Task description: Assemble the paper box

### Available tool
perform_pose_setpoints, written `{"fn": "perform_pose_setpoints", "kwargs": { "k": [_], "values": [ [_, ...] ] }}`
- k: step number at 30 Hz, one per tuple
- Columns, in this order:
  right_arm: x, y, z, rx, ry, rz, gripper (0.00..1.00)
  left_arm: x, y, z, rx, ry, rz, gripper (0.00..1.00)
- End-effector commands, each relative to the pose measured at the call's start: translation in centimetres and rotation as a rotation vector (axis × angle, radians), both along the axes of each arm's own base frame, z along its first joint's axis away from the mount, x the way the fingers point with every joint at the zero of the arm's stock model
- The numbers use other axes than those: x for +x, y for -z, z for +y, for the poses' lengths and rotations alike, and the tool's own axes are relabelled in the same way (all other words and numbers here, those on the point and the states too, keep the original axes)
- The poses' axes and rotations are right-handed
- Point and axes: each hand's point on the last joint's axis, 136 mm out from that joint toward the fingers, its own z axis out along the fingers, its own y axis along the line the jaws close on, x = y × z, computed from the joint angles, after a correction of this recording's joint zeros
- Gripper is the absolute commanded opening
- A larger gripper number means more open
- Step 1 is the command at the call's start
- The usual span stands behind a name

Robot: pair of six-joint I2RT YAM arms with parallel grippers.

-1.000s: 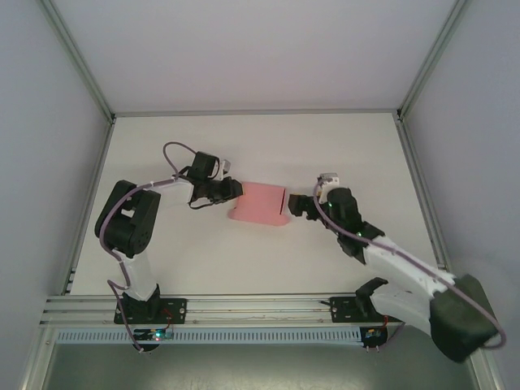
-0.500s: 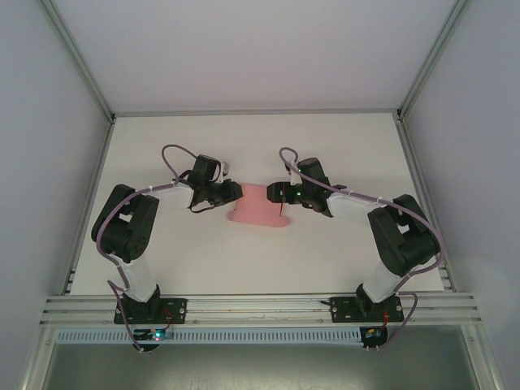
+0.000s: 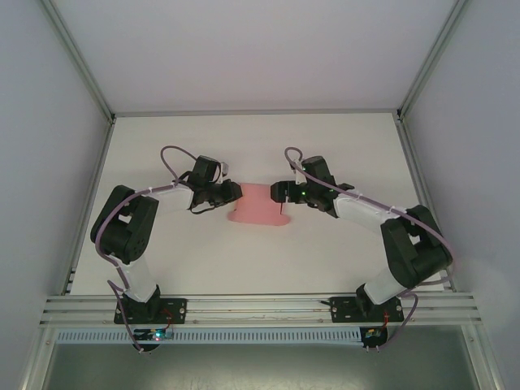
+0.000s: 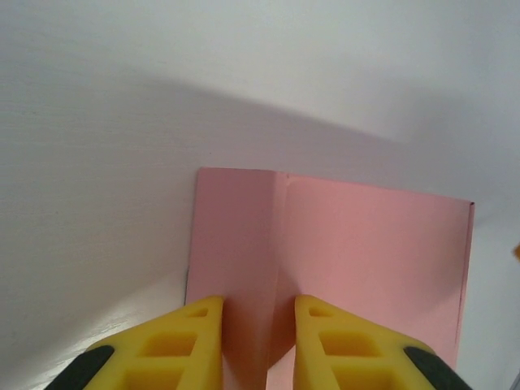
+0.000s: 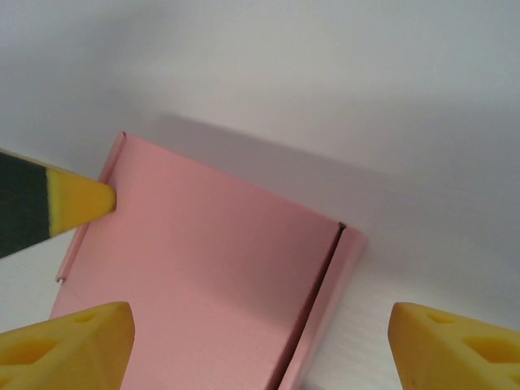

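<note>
A second ago the right arm reached in long from the right side of the counter (image 3: 162, 154). It has since folded at the elbow and brought the right hand (image 3: 276, 192) up to the right end of the paper box (image 3: 260, 206), which is still moving slowly. The box lies flat near the middle of the counter, shifted only a little. In the right wrist view, the right hand (image 5: 260, 349) has its fingers wide apart, straddling the near end of the box (image 5: 203, 244). The left hand (image 3: 236, 191) has stayed at the box's left end. Its wrist view shows the left hand (image 4: 258, 341) with fingers close on either side of a raised crease in the box (image 4: 366, 244), though I cannot tell whether they pinch it. With a hand at each end, folding looks ready to begin.
</note>
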Motion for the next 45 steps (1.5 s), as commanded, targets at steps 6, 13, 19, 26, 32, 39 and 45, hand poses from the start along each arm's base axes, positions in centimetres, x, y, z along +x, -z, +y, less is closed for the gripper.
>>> {"fn": "perform_pose_setpoints", "kwargs": {
  "k": [6, 13, 19, 26, 32, 39, 45],
  "values": [
    [-1.1, 3.5, 0.0, 0.025, 0.017, 0.116, 0.80, -3.5, 4.5, 1.5, 0.085, -0.021, 0.143, 0.14],
    [-2.0, 3.0, 0.2, 0.107, -0.001, 0.158, 0.87, -4.4, 4.7, 1.9, 0.002, -0.038, 0.149, 0.05],
    [-3.1, 2.5, 1.1, 0.215, -0.037, 0.209, 0.87, -4.6, 4.6, 2.4, -0.098, -0.064, 0.138, 0.00],
    [-3.8, 2.4, 2.8, 0.328, -0.096, 0.279, 0.87, -4.5, 4.0, 2.8, -0.135, -0.078, 0.107, 0.00],
    [-3.7, 2.8, 3.9, 0.419, -0.104, 0.323, 0.84, -4.6, 4.5, 3.0, -0.146, -0.101, 0.103, 0.00],
    [-3.1, 1.8, 4.8, 0.503, -0.126, 0.300, 0.67, -4.5, 4.3, 2.7, -0.170, -0.084, 0.086, 0.00],
    [-2.8, 0.1, 4.4, 0.517, -0.112, 0.261, 0.41, -3.0, 1.0, 2.6, -0.128, -0.023, -0.046, 0.11]
  ]
}}
